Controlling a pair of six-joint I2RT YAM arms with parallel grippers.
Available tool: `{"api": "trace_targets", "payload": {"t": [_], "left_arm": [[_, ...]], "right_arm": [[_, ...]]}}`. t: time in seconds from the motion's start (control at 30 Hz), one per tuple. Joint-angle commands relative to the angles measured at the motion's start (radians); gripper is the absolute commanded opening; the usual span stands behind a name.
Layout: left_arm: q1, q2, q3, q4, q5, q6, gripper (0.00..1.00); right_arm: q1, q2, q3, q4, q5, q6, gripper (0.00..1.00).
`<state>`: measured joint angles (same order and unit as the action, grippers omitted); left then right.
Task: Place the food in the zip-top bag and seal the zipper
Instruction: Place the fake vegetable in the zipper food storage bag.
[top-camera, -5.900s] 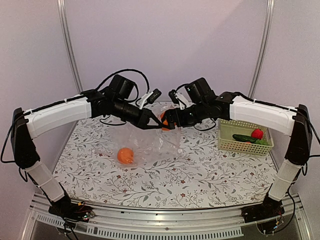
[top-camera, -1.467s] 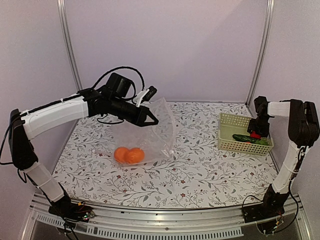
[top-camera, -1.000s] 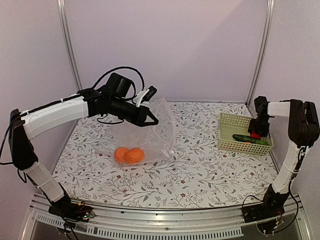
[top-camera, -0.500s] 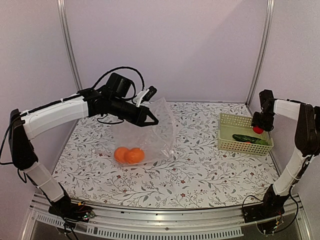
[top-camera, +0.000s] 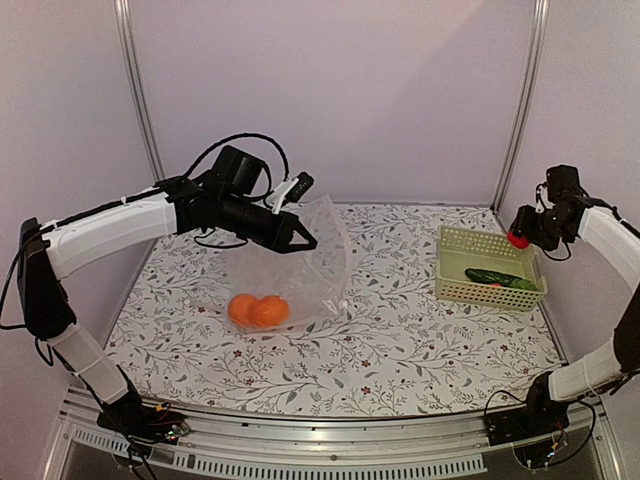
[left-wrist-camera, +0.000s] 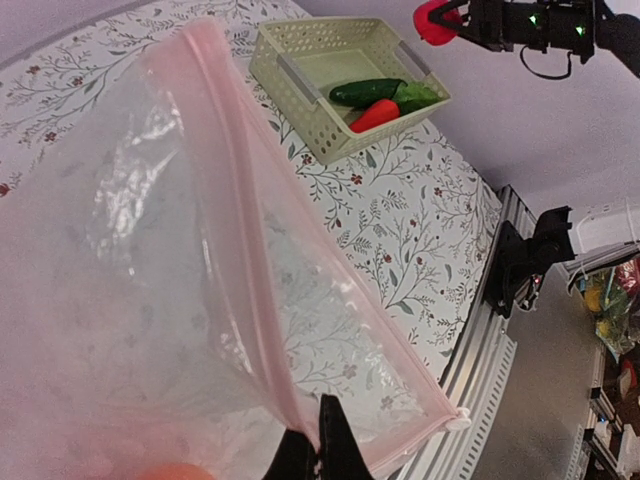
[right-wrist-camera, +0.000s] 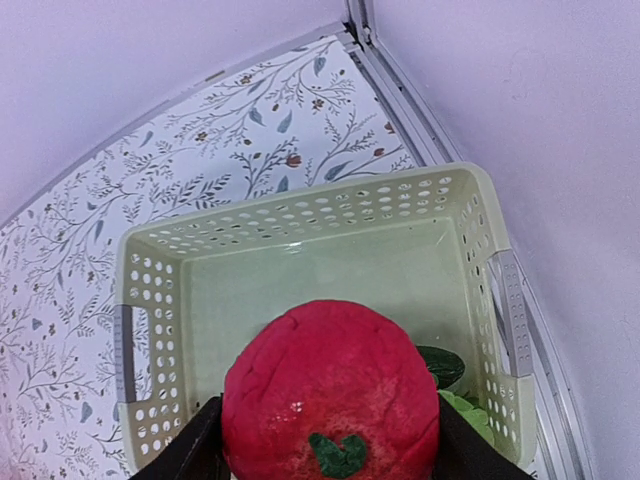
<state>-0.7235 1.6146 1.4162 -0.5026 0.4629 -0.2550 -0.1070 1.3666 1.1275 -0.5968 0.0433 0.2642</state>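
Note:
My left gripper is shut on the pinkish top edge of the clear zip-top bag and holds it up and open. Two oranges lie inside at the bottom. The white slider tab sits at the strip's end. My right gripper is shut on a round red fruit and holds it high above the pale green basket, at the far right. A dark green cucumber lies in the basket. In the left wrist view a small red pepper-like piece lies beside the cucumber.
The table has a floral cloth. Metal frame posts stand at the back left and back right. The basket stands near the right wall.
My right gripper closed on the red fruit in the basket and lifted it up and to the right. Earlier the second orange went into the bag. The left arm has held still.

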Motion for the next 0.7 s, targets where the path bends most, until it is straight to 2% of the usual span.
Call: {"api": "trace_targets", "payload": {"t": [0.0,0.1,0.23,0.43,0.67], "left_arm": [[0.0,-0.007,-0.002,-0.007,0.01,0.0,0.0],[-0.002,-0.004,-0.002,-0.005,0.013,0.0,0.0],[-0.002,-0.005,-0.002,-0.004,0.019,-0.003,0.0],[-0.007,-0.007,-0.002,-0.003,0.019,-0.003,0.0],[-0.013,-0.008,-0.002,-0.004,0.014,-0.002,0.0]], "right_arm": [[0.011,-0.113,-0.033,-0.03,-0.203,0.0,0.6],[0.063,-0.178,-0.028,-0.034,-0.305,0.005,0.6],[0.197,-0.22,0.007,-0.036,-0.431,0.004,0.61],[0.452,-0.218,0.077,-0.004,-0.523,-0.011,0.61],[0.67,-0.131,0.159,0.043,-0.564,-0.02,0.61]]}}
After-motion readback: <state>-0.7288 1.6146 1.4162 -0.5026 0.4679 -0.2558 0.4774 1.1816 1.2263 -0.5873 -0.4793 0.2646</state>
